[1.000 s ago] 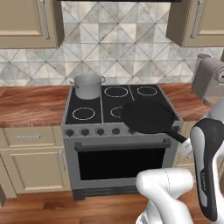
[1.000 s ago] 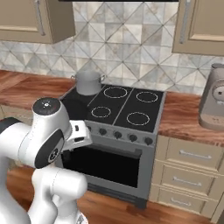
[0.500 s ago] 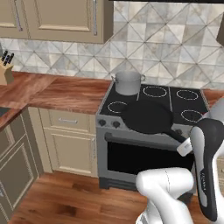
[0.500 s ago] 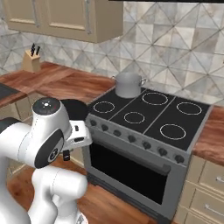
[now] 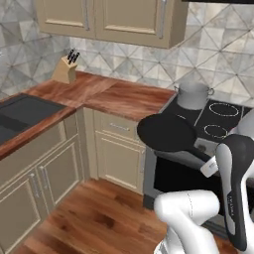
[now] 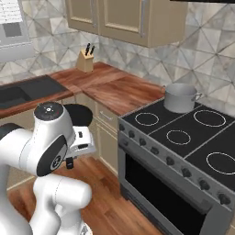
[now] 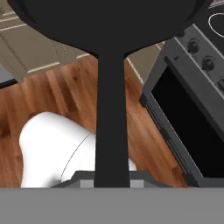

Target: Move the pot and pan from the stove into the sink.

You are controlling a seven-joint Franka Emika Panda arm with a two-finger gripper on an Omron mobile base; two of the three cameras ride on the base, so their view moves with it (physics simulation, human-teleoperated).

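Flat black pan [image 5: 166,133] (long handle); grey pot [image 5: 193,95]

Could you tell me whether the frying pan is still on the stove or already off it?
Off it. The pan hangs level in the air by its handle, out past the stove front over the wood floor; the pot sits on a back burner.

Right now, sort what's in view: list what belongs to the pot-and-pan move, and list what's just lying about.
Part of the job:
- pan, held by its handle in the gripper, off the stove
- pot, on the stove's back corner
- stove
- sink, set in the counter on the left

Just lying about:
- knife block
- wall cabinets
- base cabinets
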